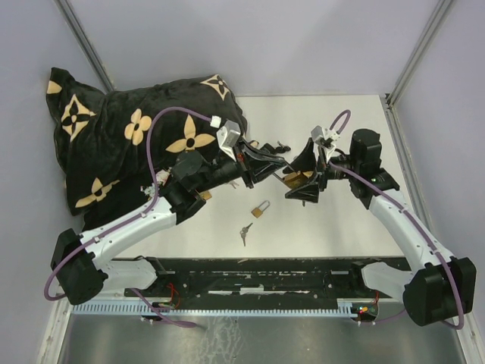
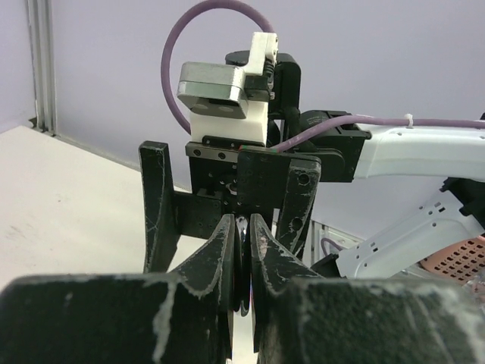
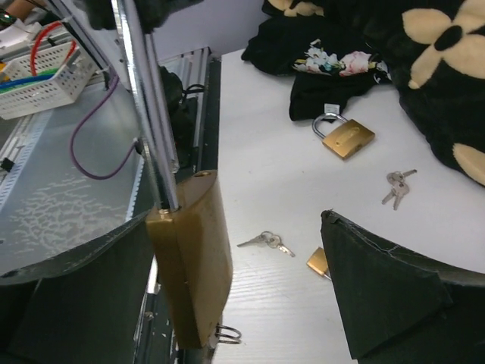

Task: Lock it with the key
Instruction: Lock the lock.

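Note:
A big brass padlock (image 3: 189,258) hangs between the wide-open fingers of my right gripper (image 3: 242,227), its body against the left finger. Its long steel shackle (image 3: 148,129) rises to my left gripper at the top edge of the right wrist view. A key ring (image 3: 229,334) sticks out of the padlock's underside; the key's blade is hidden. In the left wrist view my left gripper (image 2: 242,227) is shut on a thin dark bar, apparently that shackle. From above, the left gripper (image 1: 279,161) and right gripper (image 1: 305,176) meet mid-table around the brass padlock (image 1: 295,179).
A small brass padlock (image 1: 260,210) and a key bunch (image 1: 245,232) lie on the white table in front of the grippers. Another small padlock (image 3: 348,138) and more keys (image 3: 399,186) lie near the black flowered pillow (image 1: 136,136). The metal base rail (image 1: 250,284) runs along the near edge.

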Action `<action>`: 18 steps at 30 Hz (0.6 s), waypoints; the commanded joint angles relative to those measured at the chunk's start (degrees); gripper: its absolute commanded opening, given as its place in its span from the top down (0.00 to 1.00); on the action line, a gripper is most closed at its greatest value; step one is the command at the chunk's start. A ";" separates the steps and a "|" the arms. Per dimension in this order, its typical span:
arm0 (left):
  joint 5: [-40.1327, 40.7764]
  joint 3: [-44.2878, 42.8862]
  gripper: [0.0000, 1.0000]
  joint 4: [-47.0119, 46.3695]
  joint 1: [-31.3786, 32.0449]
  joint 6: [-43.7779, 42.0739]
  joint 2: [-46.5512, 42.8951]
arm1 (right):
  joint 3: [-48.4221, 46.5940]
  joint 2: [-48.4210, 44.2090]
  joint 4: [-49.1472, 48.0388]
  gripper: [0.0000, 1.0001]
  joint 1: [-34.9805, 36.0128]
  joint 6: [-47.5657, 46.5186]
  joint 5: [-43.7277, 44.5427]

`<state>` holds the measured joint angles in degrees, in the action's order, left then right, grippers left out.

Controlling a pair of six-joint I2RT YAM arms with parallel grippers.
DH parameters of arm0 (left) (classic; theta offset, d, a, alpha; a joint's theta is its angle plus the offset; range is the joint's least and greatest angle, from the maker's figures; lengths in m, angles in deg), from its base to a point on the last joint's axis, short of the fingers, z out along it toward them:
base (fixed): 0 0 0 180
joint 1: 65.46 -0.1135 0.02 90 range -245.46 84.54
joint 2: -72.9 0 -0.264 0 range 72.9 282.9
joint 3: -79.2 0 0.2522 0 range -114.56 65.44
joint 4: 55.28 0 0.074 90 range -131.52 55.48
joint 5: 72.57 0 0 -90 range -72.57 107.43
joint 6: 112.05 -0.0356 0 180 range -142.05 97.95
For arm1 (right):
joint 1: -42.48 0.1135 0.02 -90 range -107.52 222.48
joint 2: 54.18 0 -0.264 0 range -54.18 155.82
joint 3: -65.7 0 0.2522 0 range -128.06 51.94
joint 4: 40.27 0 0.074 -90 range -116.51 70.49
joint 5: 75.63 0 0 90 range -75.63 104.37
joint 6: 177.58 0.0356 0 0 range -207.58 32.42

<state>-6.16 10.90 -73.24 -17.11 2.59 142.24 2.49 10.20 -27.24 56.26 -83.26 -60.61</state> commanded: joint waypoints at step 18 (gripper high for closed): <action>-12.54 -1.13 0.97 -8.05 -3.28 1.57 2.35 | -14.12 1.14 47.94 0.11 -1.66 -43.53 1.46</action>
<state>-16.00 11.32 -75.89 -20.12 4.29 144.77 -8.31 11.22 14.57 54.93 -120.00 -60.48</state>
